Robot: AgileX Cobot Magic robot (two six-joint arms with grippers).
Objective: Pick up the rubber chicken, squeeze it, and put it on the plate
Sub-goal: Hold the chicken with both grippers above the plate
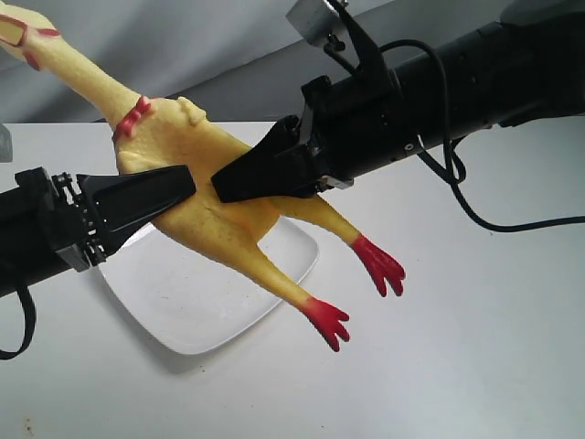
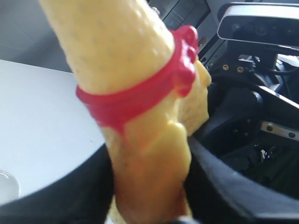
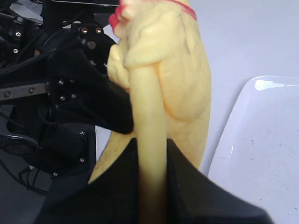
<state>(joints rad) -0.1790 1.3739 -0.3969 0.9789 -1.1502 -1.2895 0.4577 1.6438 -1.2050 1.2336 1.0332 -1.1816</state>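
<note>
The yellow rubber chicken point(image 1: 206, 174) hangs in the air above the white plate point(image 1: 206, 293), head up at the far left, red feet point(image 1: 352, 288) down to the right. My left gripper point(image 1: 187, 187) is partly open around its body just below the red collar point(image 2: 140, 95). My right gripper point(image 1: 224, 187) comes in from the right and is shut on the chicken's upper leg point(image 3: 152, 154). The two sets of fingertips nearly meet at the chicken's middle. In the left wrist view the chicken's body point(image 2: 149, 163) fills the space between the fingers.
The white table point(image 1: 475, 347) spreads below. A black cable point(image 1: 475, 206) trails from the right arm over the table. The plate's edge point(image 3: 261, 154) shows beside the chicken in the right wrist view. A camera bar point(image 2: 259, 28) and arm hardware lie behind the chicken.
</note>
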